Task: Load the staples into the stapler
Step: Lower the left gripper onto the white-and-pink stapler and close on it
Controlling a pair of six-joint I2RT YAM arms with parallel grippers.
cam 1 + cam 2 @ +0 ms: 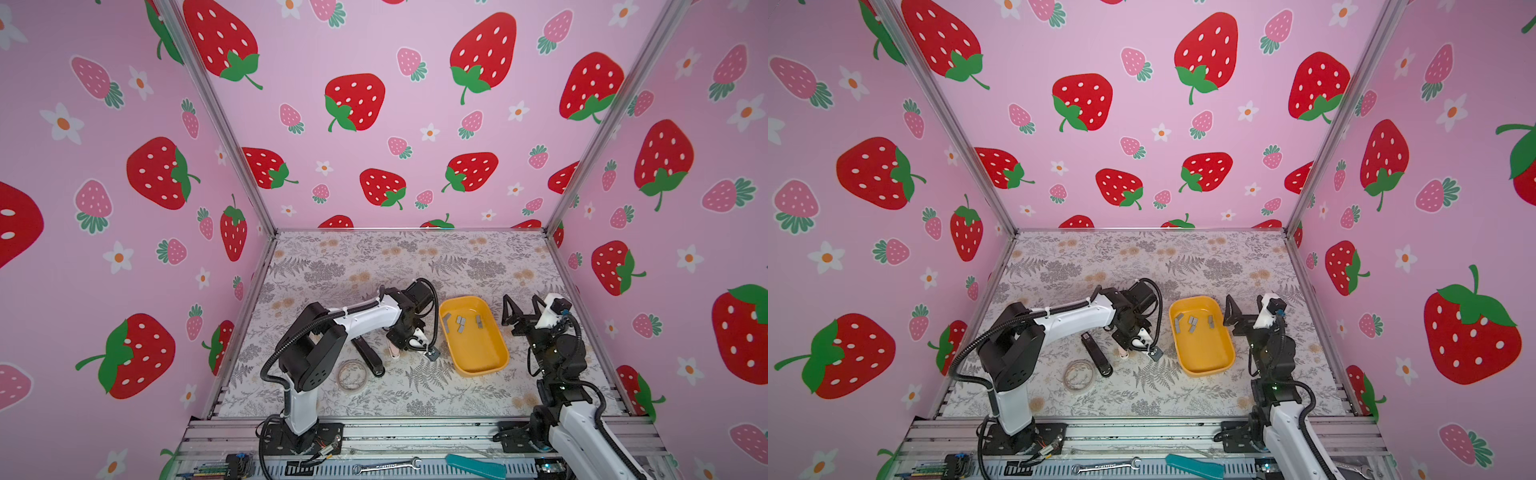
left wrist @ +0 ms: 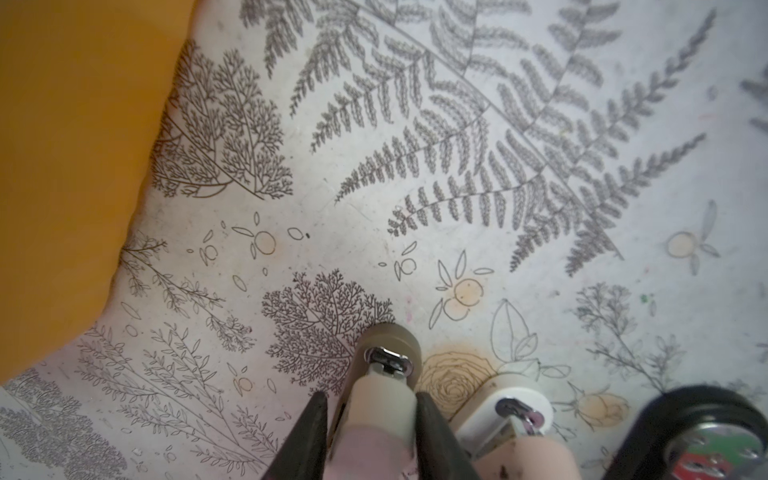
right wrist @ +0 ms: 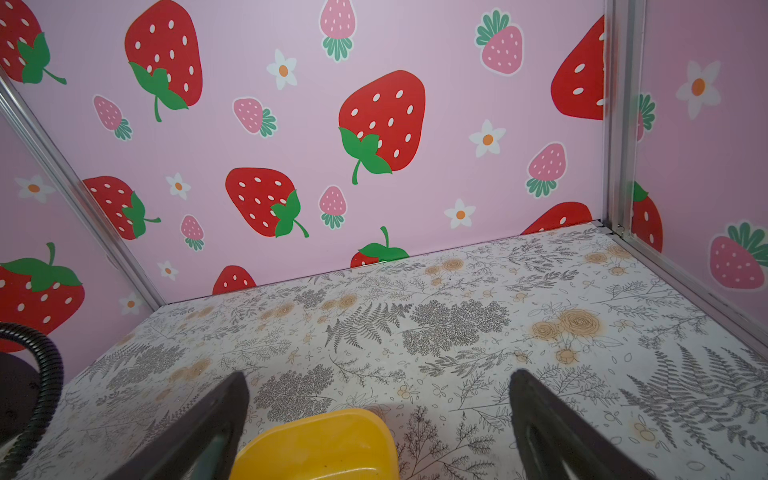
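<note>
The left gripper [image 2: 371, 395] sets its two black fingers [image 2: 307, 436] against the sides of a pale pink stapler [image 2: 382, 411], with the jaws narrow and clamped on it. Whether the stapler rests on the floral table [image 2: 540, 232] or sits just above it cannot be told. Just beside it lies a second pale stapler [image 2: 511, 415], and beyond that a black stapler [image 1: 368, 355] next to a clear tape ring [image 1: 352, 375]. The staples [image 1: 461, 321], several short grey strips, lie loose in the far half of the yellow tray [image 1: 482, 371], just right of the left wrist. The right gripper [image 3: 379, 374] hovers beside the tray's far right corner, its jaws wide apart and holding nothing.
</note>
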